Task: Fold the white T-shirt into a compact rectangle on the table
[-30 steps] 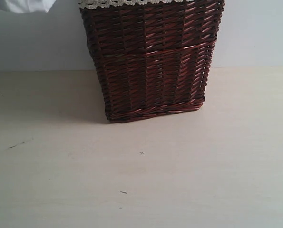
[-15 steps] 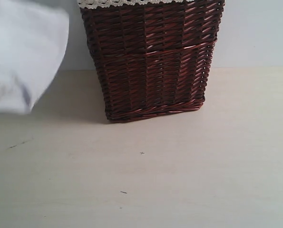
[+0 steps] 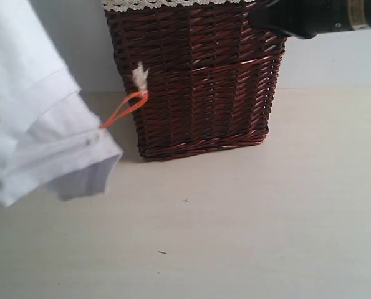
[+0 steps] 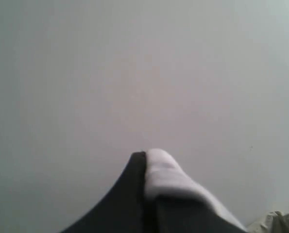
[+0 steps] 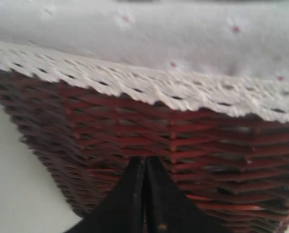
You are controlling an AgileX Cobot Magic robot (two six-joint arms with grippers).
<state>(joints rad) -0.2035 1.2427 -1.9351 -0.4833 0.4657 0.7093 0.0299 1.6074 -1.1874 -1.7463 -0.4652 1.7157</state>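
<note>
The white T-shirt [image 3: 35,124] hangs in the air at the left of the exterior view, its hemmed sleeve drooping just above the table [image 3: 235,243]. An orange loop [image 3: 126,109] with a small white tag [image 3: 139,76] dangles from it. My left gripper [image 4: 145,160] is shut, and white cloth [image 4: 168,174] is pinched at its tip and draped over one finger. My right gripper [image 5: 145,162] is shut with nothing in it, close in front of the basket wall. Only part of the right arm [image 3: 316,15] shows, at the exterior view's top right.
A dark brown wicker basket [image 3: 197,81] stands at the back middle of the table, with a cream lace-edged liner [image 5: 159,87] folded over its rim. A pale wall runs behind it. A few small dark scuff marks dot the tabletop.
The T-shirt has swung down and rightward into view at the left, and its orange loop and tag now show. The right arm has come into view at the top right.
</note>
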